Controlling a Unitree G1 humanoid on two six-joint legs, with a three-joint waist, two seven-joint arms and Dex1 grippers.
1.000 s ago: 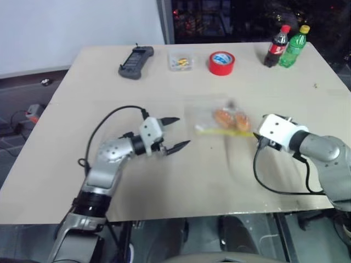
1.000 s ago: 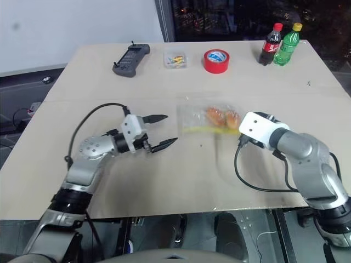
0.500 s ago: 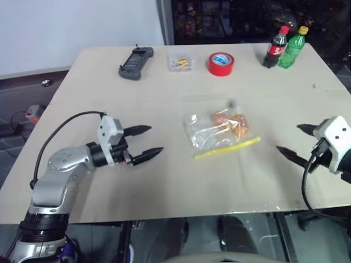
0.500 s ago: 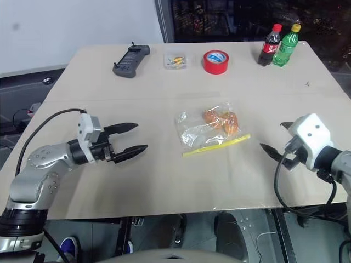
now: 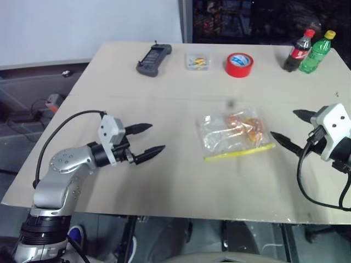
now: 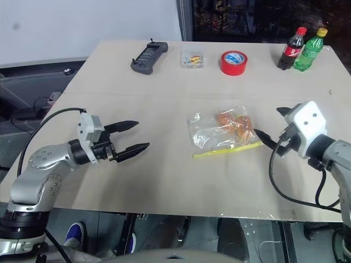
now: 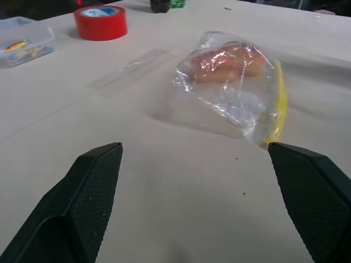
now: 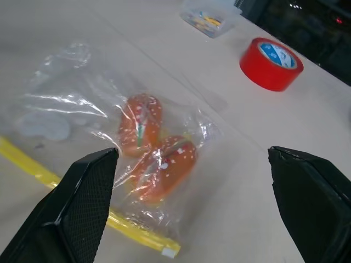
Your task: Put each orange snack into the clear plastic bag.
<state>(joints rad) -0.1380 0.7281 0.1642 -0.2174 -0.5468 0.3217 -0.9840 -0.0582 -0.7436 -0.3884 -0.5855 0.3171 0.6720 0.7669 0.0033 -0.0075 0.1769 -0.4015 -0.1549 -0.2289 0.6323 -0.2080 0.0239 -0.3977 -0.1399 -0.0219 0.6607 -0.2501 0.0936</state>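
Tabletop scene. The clear plastic bag lies flat near the middle of the table, its yellow seal strip along the edge nearest the robot. Both orange snacks sit side by side inside the bag, touching. The left gripper hovers well apart from the bag, fingers spread and empty. The right gripper hovers just beside the bag's right edge, fingers likewise spread, pinching nothing. Along the far edge: red tape roll, small clear box, black handheld device, two bottles.
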